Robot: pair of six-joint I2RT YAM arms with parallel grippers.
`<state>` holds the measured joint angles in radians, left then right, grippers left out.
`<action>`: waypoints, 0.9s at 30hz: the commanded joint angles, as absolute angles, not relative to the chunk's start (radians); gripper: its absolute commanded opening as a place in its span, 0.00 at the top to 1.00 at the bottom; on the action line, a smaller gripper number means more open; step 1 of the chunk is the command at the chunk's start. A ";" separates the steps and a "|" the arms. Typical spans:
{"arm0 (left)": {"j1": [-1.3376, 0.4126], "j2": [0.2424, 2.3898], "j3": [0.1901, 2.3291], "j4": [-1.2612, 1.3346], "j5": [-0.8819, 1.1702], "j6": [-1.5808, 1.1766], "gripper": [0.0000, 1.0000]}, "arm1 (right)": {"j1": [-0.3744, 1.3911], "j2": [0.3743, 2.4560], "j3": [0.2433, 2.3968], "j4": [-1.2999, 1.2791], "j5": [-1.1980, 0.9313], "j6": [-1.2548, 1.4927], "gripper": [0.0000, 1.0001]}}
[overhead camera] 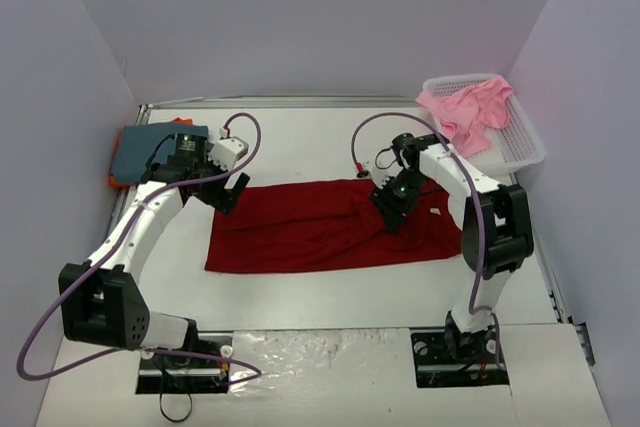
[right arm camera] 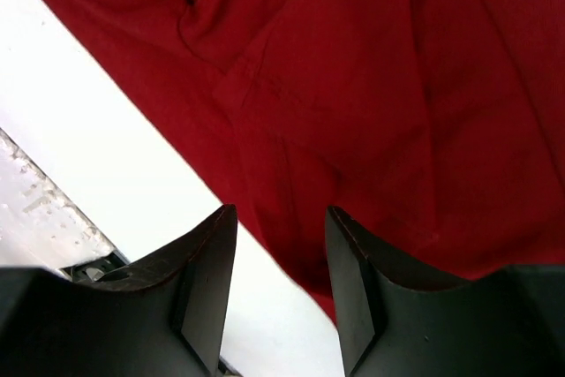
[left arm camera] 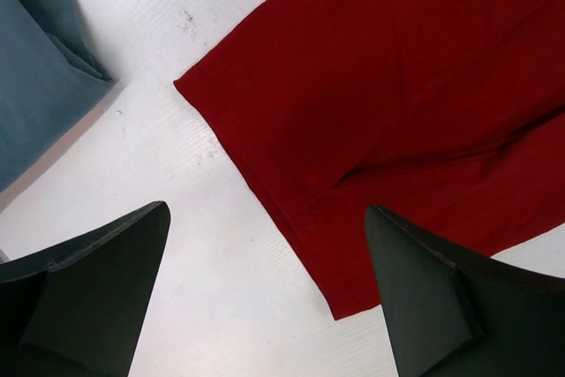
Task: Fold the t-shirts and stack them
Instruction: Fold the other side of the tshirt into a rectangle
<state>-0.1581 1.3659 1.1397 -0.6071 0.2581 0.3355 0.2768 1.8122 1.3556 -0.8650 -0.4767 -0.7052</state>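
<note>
dark red shirt [overhead camera: 330,227]: flat on the white bench [overhead camera: 300,152], folded into a wide band, roughly mid-bench; landmark for the rest.
left claw [overhead camera: 232,192]: at the dark red shirt's far-left corner, jaws spread wide, nothing between them. Wrist view shows the corner and bare bench between the fingers [left arm camera: 97,289].
right claw [overhead camera: 390,209]: over the right part of the dark red shirt, by its near edge. Jaws partly apart, gap narrow; cloth lies below them, not pinched. Released.
teal-blue shirt [overhead camera: 150,150]: folded, far-left of the dark red shirt, apart from it, on top of an orange shirt [overhead camera: 118,180] showing only as an edge.
pink shirt [overhead camera: 465,112]: crumpled in the white basket [overhead camera: 520,147], far-right of the dark red shirt, draped over the rim.
</note>
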 commanded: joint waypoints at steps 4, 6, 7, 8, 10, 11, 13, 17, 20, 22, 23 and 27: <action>-0.164 1.359 1.141 -0.588 0.265 0.330 0.08 | 0.284 1.902 1.437 -0.871 -0.546 -0.703 0.58; -0.164 1.362 1.140 -0.588 0.264 0.330 0.08 | 0.287 1.939 1.448 -0.868 -0.554 -0.706 0.58; -0.164 1.364 1.140 -0.588 0.264 0.330 0.08 | 0.288 1.948 1.457 -0.862 -0.557 -0.706 0.57; -0.164 1.365 1.138 -0.588 0.262 0.330 0.08 | 0.291 1.966 1.460 -0.861 -0.558 -0.706 0.57; -0.164 1.367 1.137 -0.586 0.261 0.330 0.08 | 0.296 1.985 1.465 -0.856 -0.561 -0.706 0.57; -0.164 1.370 1.135 -0.586 0.259 0.331 0.08 | 0.301 2.002 1.466 -0.854 -0.557 -0.706 0.57; -0.164 1.371 1.134 -0.583 0.256 0.333 0.08 | 0.304 2.019 1.465 -0.848 -0.549 -0.706 0.57; -0.164 1.373 1.126 -0.580 0.256 0.334 0.08 | 0.304 2.042 1.457 -0.839 -0.543 -0.707 0.57; -0.164 1.374 1.126 -0.580 0.256 0.334 0.08 | 0.305 2.052 1.456 -0.833 -0.537 -0.707 0.62; -0.164 1.374 1.126 -0.580 0.258 0.334 0.08 | 0.305 2.052 1.454 -0.825 -0.528 -0.698 0.74; -0.164 1.374 1.126 -0.581 0.258 0.334 0.08 | 0.305 2.051 1.456 -0.827 -0.526 -0.696 0.77; -0.164 1.373 1.126 -0.580 0.261 0.334 0.08 | 0.307 2.030 1.453 -0.825 -0.519 -0.681 0.94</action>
